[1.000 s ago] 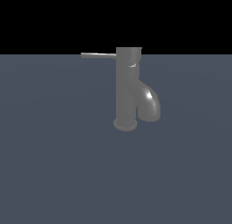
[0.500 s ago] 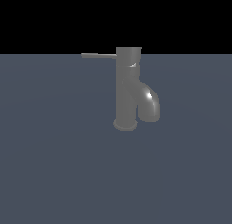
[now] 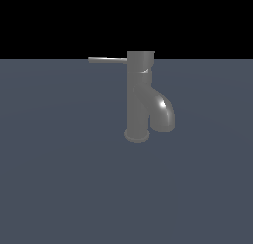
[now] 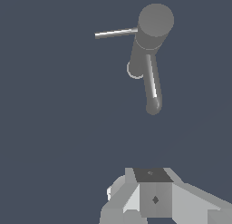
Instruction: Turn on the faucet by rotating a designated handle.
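The faucet (image 3: 137,97) is a dark grey glossy upright cylinder on a flared round base, with a short thick spout (image 3: 163,112) curving down toward the exterior view's right. The handle (image 3: 107,61), a thin straight grey rod, sticks out level from the top cap toward the exterior view's left. From the wrist view I look down on the faucet's cap (image 4: 155,20), the handle (image 4: 115,33) and the spout (image 4: 152,85). My gripper (image 4: 152,175) shows only as grey blocks at the picture's edge, well apart from the faucet and touching nothing. No gripper appears in the exterior view.
The faucet stands on a flat dark blue-grey surface (image 3: 59,179) that fills the lower part of the exterior view. Behind it the background is black. No other objects show.
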{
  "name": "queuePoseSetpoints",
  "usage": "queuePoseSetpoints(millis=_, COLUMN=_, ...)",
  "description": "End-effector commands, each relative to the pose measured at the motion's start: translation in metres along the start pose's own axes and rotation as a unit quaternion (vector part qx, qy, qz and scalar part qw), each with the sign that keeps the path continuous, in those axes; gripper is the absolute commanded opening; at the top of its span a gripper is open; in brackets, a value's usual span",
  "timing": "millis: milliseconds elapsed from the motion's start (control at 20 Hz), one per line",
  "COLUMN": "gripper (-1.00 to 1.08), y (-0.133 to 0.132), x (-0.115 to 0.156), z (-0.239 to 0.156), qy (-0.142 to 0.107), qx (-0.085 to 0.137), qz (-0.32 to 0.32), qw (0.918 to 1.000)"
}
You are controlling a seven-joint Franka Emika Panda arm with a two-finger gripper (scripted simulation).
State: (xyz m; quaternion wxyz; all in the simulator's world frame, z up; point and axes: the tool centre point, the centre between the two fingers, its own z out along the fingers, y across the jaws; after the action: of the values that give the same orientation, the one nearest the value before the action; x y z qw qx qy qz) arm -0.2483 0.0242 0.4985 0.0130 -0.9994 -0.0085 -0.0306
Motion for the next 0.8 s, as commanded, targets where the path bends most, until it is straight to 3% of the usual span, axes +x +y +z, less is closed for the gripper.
queuePoseSetpoints(millis=0, gripper=-1.00, y=-0.001, x=0.007, z=0.002, qy=-0.001, qx=0.004, qz=0.013, qw=0.9999)
queuePoseSetpoints(millis=400, gripper=-1.00, y=-0.006, x=0.041, z=0.013, qy=-0.010, qx=0.023, qz=0.085, qw=0.9961)
queuePoseSetpoints(millis=750, gripper=-1.00, y=-0.012, x=0.081, z=0.031, qy=-0.023, qx=0.037, qz=0.170, qw=0.9844)
